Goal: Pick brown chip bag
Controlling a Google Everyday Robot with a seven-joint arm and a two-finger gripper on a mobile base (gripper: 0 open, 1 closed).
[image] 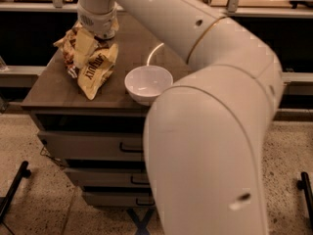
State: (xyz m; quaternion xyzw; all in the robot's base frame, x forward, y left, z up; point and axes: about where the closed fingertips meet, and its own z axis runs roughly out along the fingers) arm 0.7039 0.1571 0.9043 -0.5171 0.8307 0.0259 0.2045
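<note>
Dark lettering on pale yellow part of brown chip bag point(96, 68), far left: unreadable. Gripper point(87, 44) at bag's far side.

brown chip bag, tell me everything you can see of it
The brown chip bag is crumpled foil, dark brown with white lettering on its left side. Its right side is pale yellow with dark lettering and tapers to a point toward the front edge. It lies on the left part of the cabinet top, apart from the white bowl to its right. The hand sits over its upper middle, hiding part of it.
</note>
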